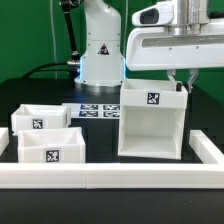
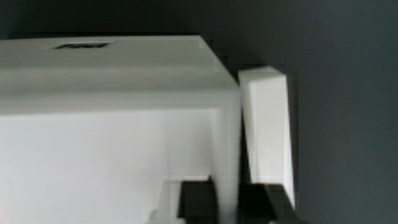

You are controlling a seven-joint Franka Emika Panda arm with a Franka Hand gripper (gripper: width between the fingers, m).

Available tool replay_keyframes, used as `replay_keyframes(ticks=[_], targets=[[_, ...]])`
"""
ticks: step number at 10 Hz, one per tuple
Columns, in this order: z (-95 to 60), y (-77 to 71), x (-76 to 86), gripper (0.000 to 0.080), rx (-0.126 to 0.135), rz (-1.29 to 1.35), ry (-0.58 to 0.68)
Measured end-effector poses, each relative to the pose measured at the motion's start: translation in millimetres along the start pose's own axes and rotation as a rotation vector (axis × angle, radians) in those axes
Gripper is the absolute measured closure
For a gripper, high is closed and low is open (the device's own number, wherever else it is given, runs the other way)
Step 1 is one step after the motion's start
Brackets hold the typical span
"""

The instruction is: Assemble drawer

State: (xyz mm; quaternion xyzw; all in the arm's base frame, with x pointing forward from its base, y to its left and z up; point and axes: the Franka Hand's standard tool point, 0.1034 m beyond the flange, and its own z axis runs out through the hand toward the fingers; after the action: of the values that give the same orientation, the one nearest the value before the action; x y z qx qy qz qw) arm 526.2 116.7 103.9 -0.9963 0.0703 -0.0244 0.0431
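Note:
The tall white drawer case [image 1: 150, 128] stands open-fronted on the dark table at the exterior view's right, with a tag on its top front. Two small open-top trays [image 1: 38, 120] [image 1: 50, 148] with tags sit at the left, one behind the other. My gripper [image 1: 178, 88] reaches down onto the case's upper right edge. In the wrist view the two dark fingers [image 2: 196, 200] straddle the case's thin side wall [image 2: 263, 120], close on both sides. The gripper [image 2: 231, 200] looks shut on that wall. The case's white body [image 2: 107, 100] fills the left of that view.
A long low white rail [image 1: 110, 178] runs along the front and up the right side. The marker board [image 1: 98, 108] lies flat behind the case and trays. The robot's base [image 1: 100, 50] stands at the back.

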Motion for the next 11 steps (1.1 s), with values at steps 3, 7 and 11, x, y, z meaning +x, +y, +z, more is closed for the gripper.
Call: replay_keyframes(ticks=[3, 7, 11], targets=[[-1.3, 3.0, 9.1, 0.0762, 0.001, 0.002, 0.012], [-1.7, 1.7, 9.1, 0.0762, 0.003, 0.062, 0.014], [-1.5, 6.7, 23.0, 0.0761, 0.040, 0.331, 0.011]])
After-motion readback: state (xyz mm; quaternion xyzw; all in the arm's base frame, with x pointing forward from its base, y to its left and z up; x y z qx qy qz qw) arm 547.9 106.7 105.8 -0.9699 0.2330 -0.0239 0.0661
